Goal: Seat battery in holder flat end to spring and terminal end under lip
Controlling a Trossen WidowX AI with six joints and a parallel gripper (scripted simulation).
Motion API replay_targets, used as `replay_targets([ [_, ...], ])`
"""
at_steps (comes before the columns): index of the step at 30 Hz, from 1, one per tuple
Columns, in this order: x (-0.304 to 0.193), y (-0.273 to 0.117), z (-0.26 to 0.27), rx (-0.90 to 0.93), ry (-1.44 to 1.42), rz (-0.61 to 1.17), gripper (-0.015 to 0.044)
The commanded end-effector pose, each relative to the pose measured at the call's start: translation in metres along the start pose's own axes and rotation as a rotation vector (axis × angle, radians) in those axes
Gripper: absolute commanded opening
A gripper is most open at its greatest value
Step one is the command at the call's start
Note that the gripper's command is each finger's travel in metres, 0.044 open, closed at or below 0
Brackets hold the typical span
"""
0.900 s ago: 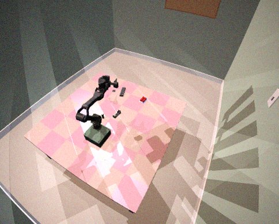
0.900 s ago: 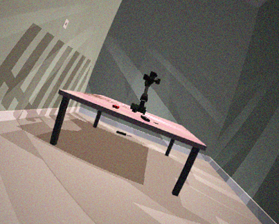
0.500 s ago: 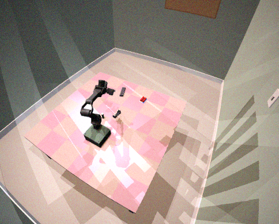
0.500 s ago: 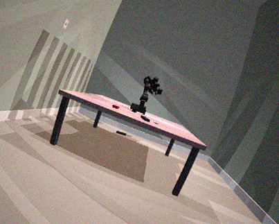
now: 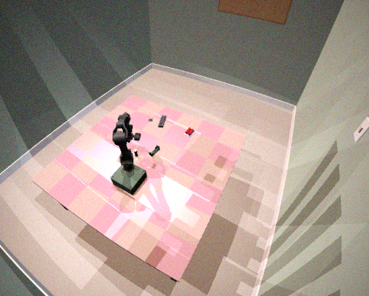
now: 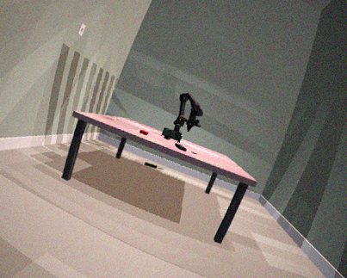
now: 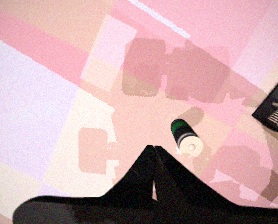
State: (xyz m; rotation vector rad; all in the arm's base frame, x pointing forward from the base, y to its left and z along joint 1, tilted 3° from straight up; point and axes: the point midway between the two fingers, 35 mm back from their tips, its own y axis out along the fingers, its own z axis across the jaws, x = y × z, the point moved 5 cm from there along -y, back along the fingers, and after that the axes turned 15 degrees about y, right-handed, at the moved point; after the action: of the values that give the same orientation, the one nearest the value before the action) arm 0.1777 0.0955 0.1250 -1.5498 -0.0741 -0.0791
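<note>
Holding nothing, with the gripper (image 5: 137, 136) (image 6: 189, 126) (image 7: 152, 151) shut and the fingertips drawn together. Hanging above the pink table (image 5: 171, 263) (image 6: 137, 139), fingers pointing down, with the black arm (image 5: 123, 135) (image 6: 182, 106) bent over from its dark green base (image 5: 129, 181) (image 6: 172, 134).

In the wrist view, showing the battery (image 5: 136, 152) (image 7: 185, 136) just beside the fingertips and unheld. Seen there with its pale terminal end toward the camera, green at the other end, and apparently upright on the table. In the top view, placed just right of the arm, outside the black holder (image 5: 154, 151) (image 7: 270, 112) and left of it, with a gap between. Not seated.

Farther off, on the far part of the table, lying well apart from the holder: a dark bar (image 5: 162, 121) (image 6: 180, 147), with a small dark piece (image 5: 150, 120) (image 6: 194, 153) to its left and a red object (image 5: 189, 131) (image 6: 144, 132) to its right.
</note>
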Motion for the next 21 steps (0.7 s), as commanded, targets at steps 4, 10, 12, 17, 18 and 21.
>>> replay_targets([
  [4,-0.012,0.001,-0.001,-0.063,-0.01,0.089,0.0],
  [10,-0.012,0.03,0.0,-0.063,-0.01,0.089,0.0],
  [12,-0.013,0.046,-0.001,-0.063,-0.01,0.089,0.0],
  [17,-0.019,0.08,-0.006,-0.064,-0.01,0.089,0.0],
  [18,-0.02,0.081,-0.006,-0.064,-0.01,0.089,0.0],
  [21,-0.02,0.081,-0.006,-0.064,-0.01,0.089,0.0],
])
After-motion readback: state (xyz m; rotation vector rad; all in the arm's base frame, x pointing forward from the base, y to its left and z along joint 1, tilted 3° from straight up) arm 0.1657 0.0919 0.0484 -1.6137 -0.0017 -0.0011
